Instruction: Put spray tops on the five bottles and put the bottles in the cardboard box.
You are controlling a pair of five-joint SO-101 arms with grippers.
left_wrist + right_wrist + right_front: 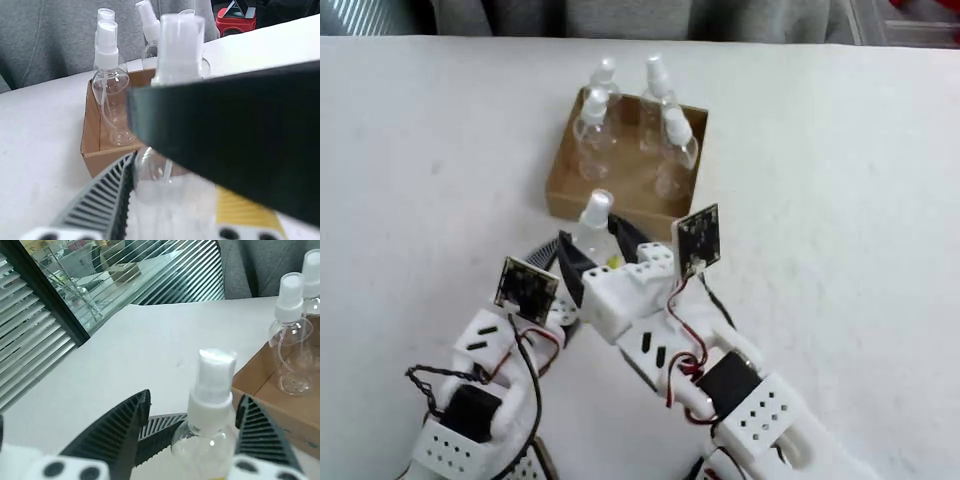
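Bottles crowd the far middle of the white table (840,200): four bottles (595,135) with their tops on stand upright inside the open brown box (560,185), two at its far side and two nearer. The fifth bottle (595,228) stands upright just outside the near wall of the box, its spray top (212,375) already on, and both arms come in at it from the near side. The right gripper (195,405) is spread wide with one black jaw on each side of this bottle; a clear gap shows on one side, while the other jaw is very close, and I cannot tell if it touches. The left gripper (556,262) is tucked in low at the bottle's left, largely covered from above by the right arm, so I cannot tell whether it has a grip. Two small circuit boards (698,238) stick up from the wrists and mask the table beneath them. From the left wrist, a broad dark bar (240,140) cuts across, hiding the bottle's neck, part of its shoulder and the right half of the box. Slatted blinds (165,280) hang beyond the table's far left, and a red object (235,20) sits past the far right edge, too cut off to name.
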